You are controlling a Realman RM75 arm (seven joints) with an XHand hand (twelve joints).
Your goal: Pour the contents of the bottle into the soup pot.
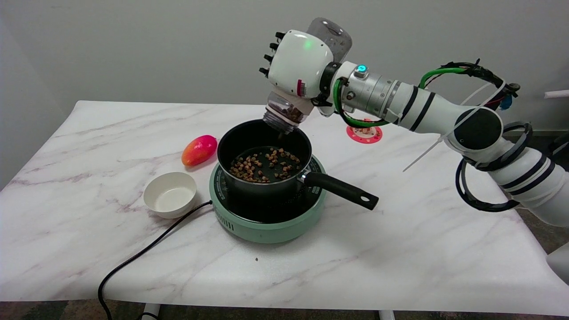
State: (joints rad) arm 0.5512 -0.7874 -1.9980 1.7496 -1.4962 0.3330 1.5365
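My right hand [298, 64] wraps the clear bottle [284, 111], my fingers [269, 58] curled around its body, and I hold it tipped steeply, mouth down. Just below my fingers the bottle's mouth hangs over the far rim of the black soup pot [262, 178], with brown pieces [262, 166] scattered on the pot's bottom. The pot sits on a green hot plate [266, 222], handle pointing away to my arm's side. Beyond my fingertips, lower on the table [89, 231], lie a red-yellow mango [198, 150] and a white bowl [170, 194].
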